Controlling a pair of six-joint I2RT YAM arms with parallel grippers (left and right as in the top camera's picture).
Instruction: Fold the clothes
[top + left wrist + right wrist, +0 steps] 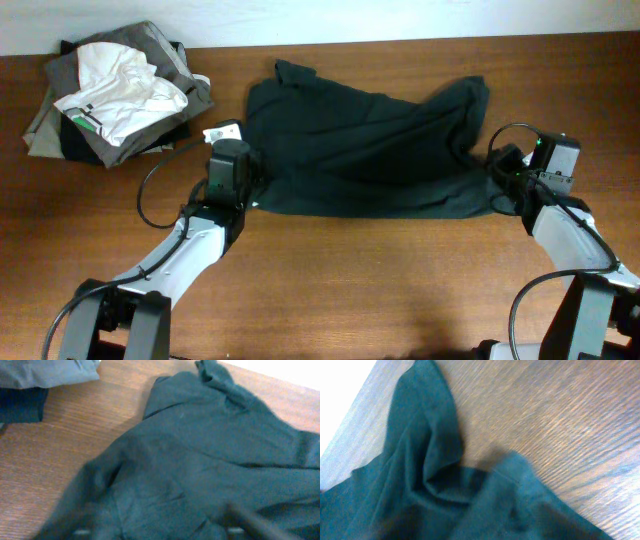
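At the left gripper (162, 527): jaws spread wide over the T-shirt (200, 450)'s left edge, nothing pinched.
At the right gripper (503, 168): beside the right edge; jaws open.
T-shirt: rumpled on the table (350, 290), between both arms.
Step, likely: pinch both corners, single layer, and pull evenly to flatten.

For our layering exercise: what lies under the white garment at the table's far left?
The white garment lies on grey folded clothes; a dark piece shows at the edge. Layers beneath are hidden.
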